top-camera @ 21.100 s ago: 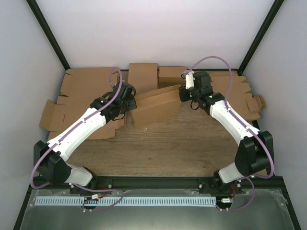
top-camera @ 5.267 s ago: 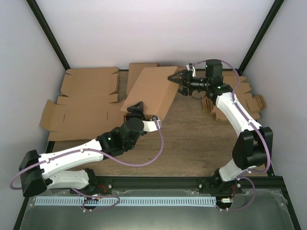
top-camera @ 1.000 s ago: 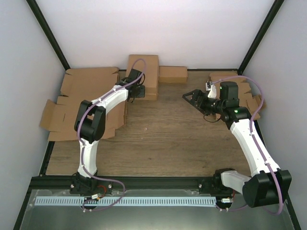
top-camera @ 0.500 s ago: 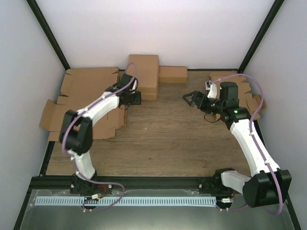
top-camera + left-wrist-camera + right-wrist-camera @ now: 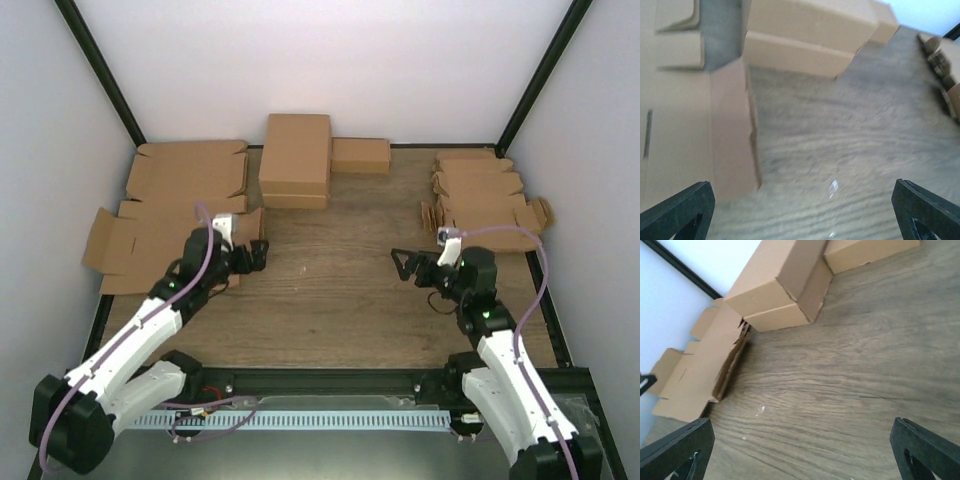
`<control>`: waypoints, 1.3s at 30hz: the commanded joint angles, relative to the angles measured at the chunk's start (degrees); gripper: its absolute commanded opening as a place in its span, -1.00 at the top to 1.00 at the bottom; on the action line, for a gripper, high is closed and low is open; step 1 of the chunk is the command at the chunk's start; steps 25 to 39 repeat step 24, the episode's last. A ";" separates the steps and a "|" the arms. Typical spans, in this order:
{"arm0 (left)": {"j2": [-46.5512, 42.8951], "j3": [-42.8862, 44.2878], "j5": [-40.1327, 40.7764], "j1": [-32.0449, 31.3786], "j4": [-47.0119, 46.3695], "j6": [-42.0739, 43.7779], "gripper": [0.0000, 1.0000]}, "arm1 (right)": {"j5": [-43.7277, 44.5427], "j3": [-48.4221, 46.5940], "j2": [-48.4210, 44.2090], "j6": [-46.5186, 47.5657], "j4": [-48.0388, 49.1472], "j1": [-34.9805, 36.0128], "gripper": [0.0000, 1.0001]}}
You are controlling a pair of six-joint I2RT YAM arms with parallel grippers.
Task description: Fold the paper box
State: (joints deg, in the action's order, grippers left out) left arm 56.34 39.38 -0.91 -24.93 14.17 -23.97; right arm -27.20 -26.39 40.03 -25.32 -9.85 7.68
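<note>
The paper box (image 5: 295, 152) is a closed brown cardboard box at the back centre of the table, seemingly lying on another box like it. It also shows in the left wrist view as the paper box (image 5: 805, 25) and in the right wrist view as the paper box (image 5: 777, 277). My left gripper (image 5: 252, 256) hovers open over bare wood well in front of it, nothing between the fingers. My right gripper (image 5: 404, 266) is open too, well above the table's right half and pointing left. Both are apart from the box.
A smaller narrow box (image 5: 360, 155) sits right of the paper box. Flat cardboard blanks (image 5: 185, 195) cover the back left, their edge close beside my left gripper. Small notched blanks (image 5: 480, 195) are stacked at the back right. The frame posts rise at the corners.
My left gripper has let go at the box, opened, and pulled back toward the near left. The right arm has also drawn back toward its base, now open.
</note>
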 commanded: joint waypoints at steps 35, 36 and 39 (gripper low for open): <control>-23.99 -28.07 5.65 -0.21 -16.41 3.93 -1.00 | 4.15 18.05 -11.13 0.35 14.86 -0.31 -1.00; -23.99 -28.07 5.65 -0.21 -16.41 3.93 -1.00 | 4.15 18.05 -11.13 0.35 14.86 -0.31 -1.00; -23.99 -28.07 5.65 -0.21 -16.41 3.93 -1.00 | 4.15 18.05 -11.13 0.35 14.86 -0.31 -1.00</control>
